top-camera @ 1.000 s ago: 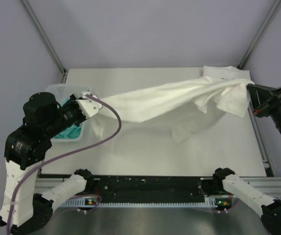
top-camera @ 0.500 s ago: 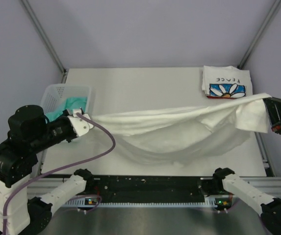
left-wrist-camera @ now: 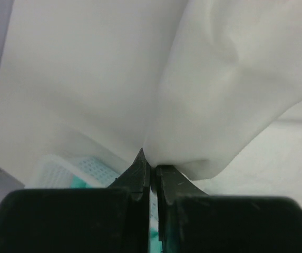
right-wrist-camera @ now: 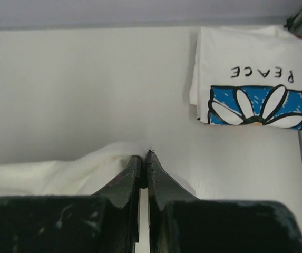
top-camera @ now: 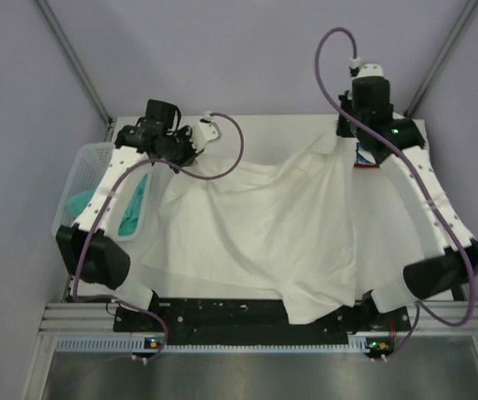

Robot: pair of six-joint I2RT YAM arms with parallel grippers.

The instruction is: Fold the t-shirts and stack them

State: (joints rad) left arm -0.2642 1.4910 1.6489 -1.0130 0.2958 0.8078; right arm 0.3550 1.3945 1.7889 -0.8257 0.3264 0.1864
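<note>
The large white t-shirt [top-camera: 255, 225] is held up, spread out above the table, plain white on the side that shows, and its near hem hangs over the front edge. My left gripper [top-camera: 190, 157] is shut on its far left corner, with cloth [left-wrist-camera: 219, 95] bunched over the tips of that gripper [left-wrist-camera: 149, 164]. My right gripper [top-camera: 343, 137] is shut on the far right corner, pinching the edge [right-wrist-camera: 61, 174] between its tips [right-wrist-camera: 144, 155]. The folded PEACE t-shirt [right-wrist-camera: 253, 97] lies at the far right, mostly behind the right arm in the top view. A teal t-shirt [top-camera: 134, 204] sits in the basket.
The white mesh basket [top-camera: 88, 162] stands at the table's left edge, beside the left arm. Purple cables loop above both wrists. The black arm mount [top-camera: 222, 312] runs along the near edge, partly under the hanging hem.
Both arms swung from the table's sides to its far edge, carrying the white t-shirt. The cloth hung stretched between them and now slopes down over the table from the raised grippers.
</note>
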